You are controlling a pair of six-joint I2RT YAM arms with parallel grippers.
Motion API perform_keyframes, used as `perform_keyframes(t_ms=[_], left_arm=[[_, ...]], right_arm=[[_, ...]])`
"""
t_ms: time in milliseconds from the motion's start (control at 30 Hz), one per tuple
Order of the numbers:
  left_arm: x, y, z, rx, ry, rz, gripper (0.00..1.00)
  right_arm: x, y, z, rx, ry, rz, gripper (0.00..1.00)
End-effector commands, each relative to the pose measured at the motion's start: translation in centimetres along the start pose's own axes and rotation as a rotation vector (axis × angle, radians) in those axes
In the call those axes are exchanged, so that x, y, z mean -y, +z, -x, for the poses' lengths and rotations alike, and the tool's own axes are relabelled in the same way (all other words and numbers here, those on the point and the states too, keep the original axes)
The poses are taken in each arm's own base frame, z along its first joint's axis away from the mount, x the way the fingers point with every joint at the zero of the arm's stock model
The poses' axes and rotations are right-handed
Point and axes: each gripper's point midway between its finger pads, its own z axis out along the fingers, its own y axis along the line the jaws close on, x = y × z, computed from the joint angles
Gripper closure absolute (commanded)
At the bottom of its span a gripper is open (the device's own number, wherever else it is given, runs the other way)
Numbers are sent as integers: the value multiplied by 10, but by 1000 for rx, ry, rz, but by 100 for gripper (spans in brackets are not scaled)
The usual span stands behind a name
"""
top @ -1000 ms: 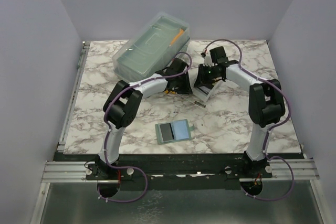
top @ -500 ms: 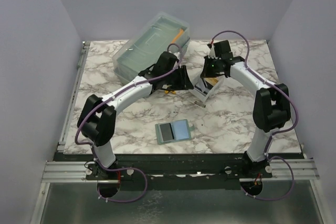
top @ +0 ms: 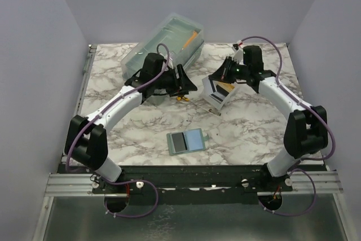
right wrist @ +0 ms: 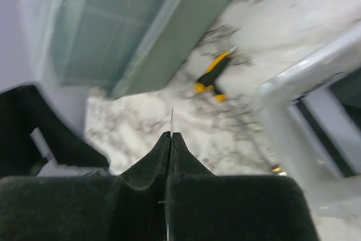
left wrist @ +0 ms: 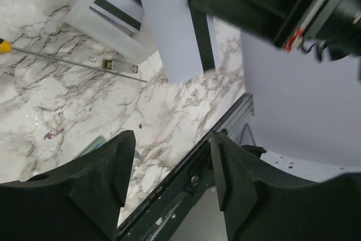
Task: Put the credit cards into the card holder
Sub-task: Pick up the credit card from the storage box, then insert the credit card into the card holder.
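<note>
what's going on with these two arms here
The right gripper is shut on a thin credit card, holding it in the air by the white tray. The left gripper is open and empty, up near the translucent box. The card holder lies open on the table, nearer the arm bases, and neither gripper is at it.

**Colours, tabletop scene**

Table [top: 254, 122] is white marble with grey veins. Card holder [top: 187, 140] is grey-green, one panel dark, one pale blue. Box [top: 161, 55] is translucent pale green. Tray [top: 215, 103] is white, with a gold-yellow credit card [top: 225, 87] in it. Tool [right wrist: 211, 76] is yellow and black. Left arm [top: 121, 103] and right arm [top: 276, 91] are white and black, with a purple cable [top: 248, 40]. Left gripper [left wrist: 172, 139] is black. Right gripper [right wrist: 171, 139] is black; the thin card [right wrist: 172, 118] in it shows a pale edge
</note>
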Motion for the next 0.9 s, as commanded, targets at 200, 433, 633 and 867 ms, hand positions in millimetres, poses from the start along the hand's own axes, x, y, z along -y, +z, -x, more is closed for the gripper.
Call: perform_keyframes(t_ms=[200,433,633,867], left_arm=[[20,-43,2,120,-222,-369,39],[16,-61,-13,182,-235,-372,46],[15,-64,-24,187,-256,-370,55],[18,-67,-22,214,-227,-373,71]], right_arm=[[-137,-32,-56,36,90,589,100],[-144,-30,-64,107,111,589,100],[-150,-34,-66,140,122,622,100],[-160,-34,-73,134,134,647,100]])
